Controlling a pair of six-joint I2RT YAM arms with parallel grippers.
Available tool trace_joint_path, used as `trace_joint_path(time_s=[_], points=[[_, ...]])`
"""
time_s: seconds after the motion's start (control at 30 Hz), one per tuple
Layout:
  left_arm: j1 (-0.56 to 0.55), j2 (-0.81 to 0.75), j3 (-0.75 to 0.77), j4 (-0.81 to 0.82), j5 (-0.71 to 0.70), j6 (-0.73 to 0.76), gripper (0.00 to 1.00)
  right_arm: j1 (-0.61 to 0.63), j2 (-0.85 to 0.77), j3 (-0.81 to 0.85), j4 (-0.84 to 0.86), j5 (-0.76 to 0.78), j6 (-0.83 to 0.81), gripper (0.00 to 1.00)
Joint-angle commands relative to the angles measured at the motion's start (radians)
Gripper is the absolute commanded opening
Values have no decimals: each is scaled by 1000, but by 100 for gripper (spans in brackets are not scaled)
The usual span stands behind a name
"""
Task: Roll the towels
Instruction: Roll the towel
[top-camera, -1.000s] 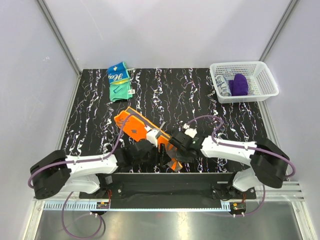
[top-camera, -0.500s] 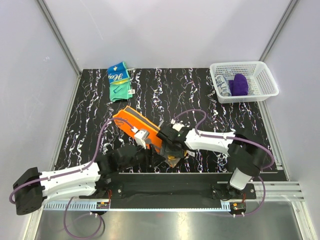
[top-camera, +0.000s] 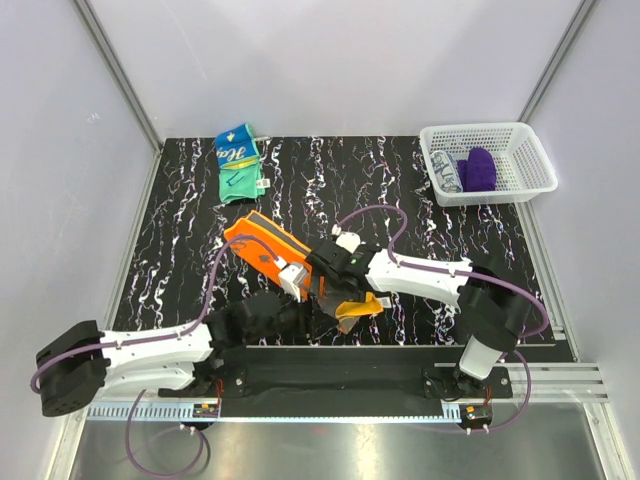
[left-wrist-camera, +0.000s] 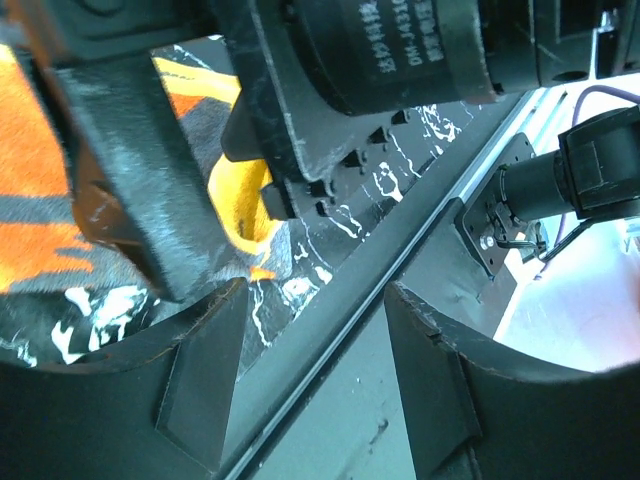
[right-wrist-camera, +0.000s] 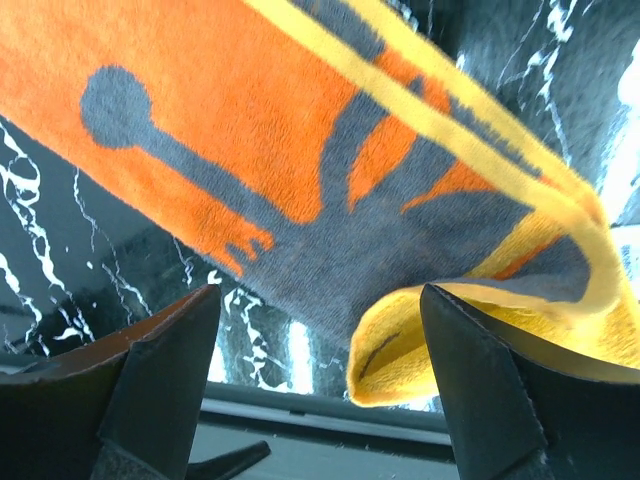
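Observation:
The orange towel (top-camera: 260, 241) with dark grey marks lies slantwise on the table, and its near end (top-camera: 360, 304) is folded over, yellow underside up. My right gripper (top-camera: 336, 291) hovers over that fold, open; in the right wrist view (right-wrist-camera: 318, 300) the curled yellow corner (right-wrist-camera: 420, 345) lies loose by the right finger, gripped by nothing. My left gripper (top-camera: 300, 312) stands open just left of it near the table's front edge, and in its wrist view (left-wrist-camera: 315, 295) nothing is between its fingers. The teal towel (top-camera: 240, 160) lies folded at the far left.
A white lattice basket (top-camera: 530, 160) at the far right corner holds a purple cloth (top-camera: 479, 170). The black front rail (top-camera: 340, 360) runs right below both grippers. The right arm's wrist (left-wrist-camera: 350, 60) hangs close above the left gripper. Grey walls stand on three sides.
My right gripper has opened and let go of the orange towel's near end, shifting slightly left. The towel's end now lies folded over. The left arm has swung its elbow; its gripper stays open.

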Motion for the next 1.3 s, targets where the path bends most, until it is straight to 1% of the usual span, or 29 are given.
trace_joint_path(time_s=[0.0, 0.03, 0.1, 0.17, 0.23, 0.27, 0.3, 0.33, 0.37, 0.4, 0.43, 0.5, 0.53, 0.67, 0.77, 0.87, 0.97, 1.03, 1.1, 1.13, 1.17, 1.2, 1.27], points=[[-13, 44, 23, 193, 23, 41, 61, -37, -12, 2, 37, 62, -49, 88], [-19, 67, 35, 222, 58, 51, 61, -48, -30, -8, 79, 65, -78, 88], [-22, 98, 58, 235, 70, 67, 61, -85, -66, -35, 115, 67, -108, 88], [-30, 139, 87, 213, 61, 94, 61, -163, -141, -48, 143, 56, -151, 88], [-37, 219, 132, 192, 50, 113, 61, -239, -216, -54, 149, 36, -195, 89], [-38, 251, 149, 183, 40, 125, 61, -260, -234, -51, 146, 34, -207, 89], [-36, 321, 191, 169, 32, 131, 61, -275, -248, -40, 137, 31, -221, 89], [-37, 362, 224, 93, 3, 130, 60, -290, -265, -32, 115, 34, -246, 89], [-38, 401, 258, 59, -34, 130, 59, -304, -270, -25, 101, 36, -253, 89], [-38, 481, 316, 32, -45, 131, 58, -309, -271, -20, 88, 37, -260, 89], [-38, 520, 345, -24, -54, 131, 57, -313, -279, -19, 69, 34, -267, 89], [-41, 598, 406, -55, -72, 128, 55, -315, -294, -29, 57, 33, -267, 89], [-42, 612, 419, -92, -85, 119, 55, -317, -316, -51, 52, 31, -261, 89], [-47, 617, 422, -123, -152, 102, 56, -321, -406, -127, 43, 30, -240, 89], [-47, 613, 424, -143, -166, 114, 58, -324, -477, -177, 25, 34, -227, 89], [-48, 618, 422, -141, -164, 119, 63, -323, -537, -206, -2, 38, -220, 90], [-47, 635, 431, -152, -186, 113, 61, -324, -580, -220, -29, 45, -217, 90], [-47, 643, 436, -161, -200, 102, 56, -324, -607, -233, -44, 48, -212, 87], [-48, 643, 437, -157, -207, 97, 44, -324, -636, -258, -49, 42, -206, 84], [-48, 641, 434, -154, -214, 87, 39, -323, -646, -270, -48, 30, -195, 81], [-47, 632, 433, -150, -217, 84, 28, -324, -656, -282, -46, 22, -189, 78], [-48, 629, 430, -147, -221, 80, 23, -323, -681, -313, -38, 2, -171, 75], [-47, 620, 427, -144, -235, 68, 9, -323, -709, -351, -14, -28, -160, 71]])
